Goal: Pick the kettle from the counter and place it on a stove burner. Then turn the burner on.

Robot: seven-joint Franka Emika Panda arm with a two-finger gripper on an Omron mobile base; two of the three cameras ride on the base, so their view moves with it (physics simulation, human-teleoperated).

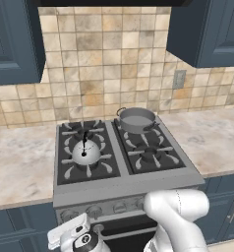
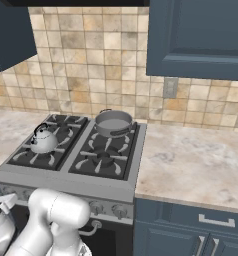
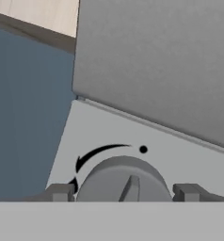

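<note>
The kettle (image 1: 86, 152) is small, round and shiny silver-grey, with a thin black handle standing straight up. It sits upright on the stove burner (image 1: 85, 155), the front-left one, a round black burner with light grey prongs that spread out like a star. The surface (image 1: 20, 162) is cream marbled stone on both sides of the stove, with dark blue cabinets below

A tiled backsplash (image 1: 104, 64) in beige and tan squares ran behind the range, with a grey wall outlet (image 1: 178, 78) set into it at the right. Dark blue upper cabinets (image 2: 201, 37) hung at both sides, and matching blue lower cabinets (image 2: 191, 232) with a pale drawer handle (image 2: 209, 220) stood below.
</note>
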